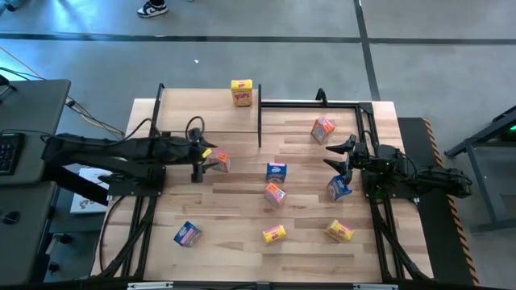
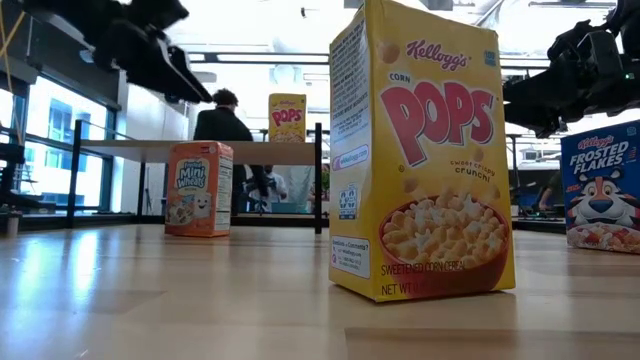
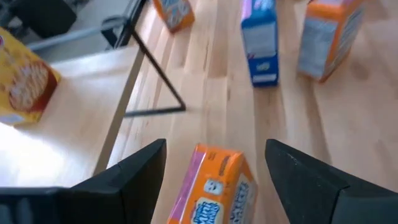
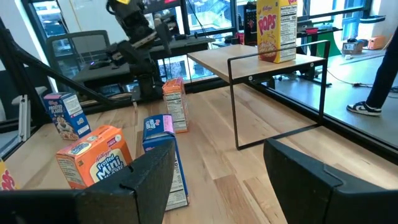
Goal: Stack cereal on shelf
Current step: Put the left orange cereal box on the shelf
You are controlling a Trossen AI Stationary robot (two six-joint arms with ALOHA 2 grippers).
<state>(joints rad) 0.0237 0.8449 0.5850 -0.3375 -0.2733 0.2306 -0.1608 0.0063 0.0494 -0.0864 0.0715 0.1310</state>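
Orange cardboard mini cereal box [image 3: 214, 190] stands on the planked wooden surface [image 1: 242, 234] between the spread fingers of the left tool [image 3: 214, 180], which is open around it without gripping. Ahead of that tool, one yellow cereal box [image 1: 242, 92] sits on the light-wood shelf [image 1: 205, 113]. The right tool [image 4: 217, 174] hangs open near a blue box [image 1: 339, 188].

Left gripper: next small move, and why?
Probably lower the left gripper a little and close. Its fingers are open with the orange box between them, not visibly touching it. So far only one yellow box stands on the shelf. The right gripper waits over the table's right side.
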